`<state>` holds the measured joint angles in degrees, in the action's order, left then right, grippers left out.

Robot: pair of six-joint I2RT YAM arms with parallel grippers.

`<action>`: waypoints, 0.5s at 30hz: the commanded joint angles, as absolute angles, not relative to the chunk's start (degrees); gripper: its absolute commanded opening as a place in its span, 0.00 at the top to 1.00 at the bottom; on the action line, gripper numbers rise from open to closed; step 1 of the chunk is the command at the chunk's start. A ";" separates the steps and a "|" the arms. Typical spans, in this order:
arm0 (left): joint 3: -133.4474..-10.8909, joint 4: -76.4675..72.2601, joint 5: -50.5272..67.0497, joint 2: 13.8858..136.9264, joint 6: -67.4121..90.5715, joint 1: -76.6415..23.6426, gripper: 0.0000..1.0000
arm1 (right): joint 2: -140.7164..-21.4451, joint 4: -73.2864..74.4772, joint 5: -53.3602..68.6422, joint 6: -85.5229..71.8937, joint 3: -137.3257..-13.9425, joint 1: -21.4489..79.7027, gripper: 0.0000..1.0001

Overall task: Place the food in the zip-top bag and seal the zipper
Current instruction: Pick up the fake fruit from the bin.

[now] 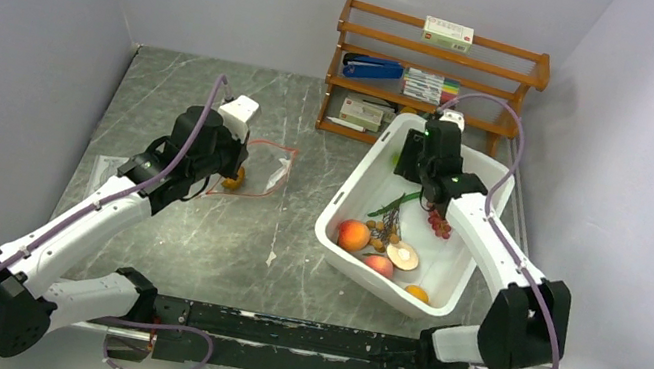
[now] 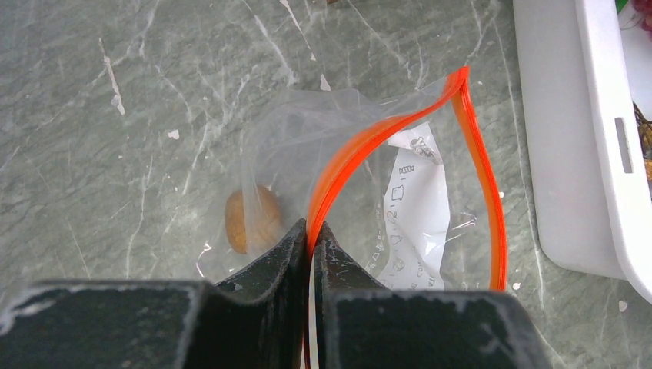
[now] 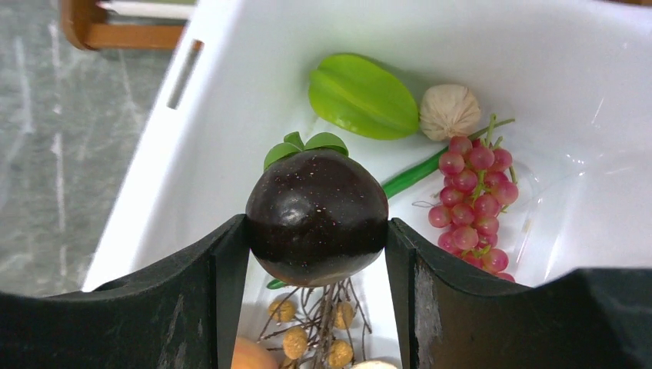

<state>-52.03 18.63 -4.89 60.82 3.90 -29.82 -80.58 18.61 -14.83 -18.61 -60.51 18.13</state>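
Left gripper [image 2: 311,229]: clenched on the zipper [image 2: 384,134], so the zip-top bag [image 2: 292,131] mouth is held open.
Right gripper [image 3: 315,234]: dark fruit [image 3: 317,196] grasped above the bin [image 3: 215,131].

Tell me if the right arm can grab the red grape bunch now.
Probably not: the right gripper is full, its jaws shut on a dark purple round fruit. The red grape bunch lies uncovered close beside.
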 commanded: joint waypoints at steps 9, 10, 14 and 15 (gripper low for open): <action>-51.36 16.38 -4.68 59.37 5.11 -30.05 0.93 | -72.88 17.79 -4.48 -23.53 -66.84 27.70 0.51; -51.02 15.63 -4.69 58.99 5.47 -30.06 0.93 | -72.91 17.15 -4.33 -24.48 -67.14 30.61 0.51; -49.93 12.69 -4.05 58.81 7.17 -30.06 0.93 | -73.68 11.27 0.82 -29.68 -66.82 36.31 0.51; -50.37 13.09 -3.65 59.11 7.31 -30.06 0.93 | -73.66 7.81 2.33 -31.22 -65.28 37.06 0.51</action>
<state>-50.39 16.62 -4.86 59.72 5.52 -29.82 -73.56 16.97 -4.58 -24.84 -66.11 33.78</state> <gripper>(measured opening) 0.071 0.596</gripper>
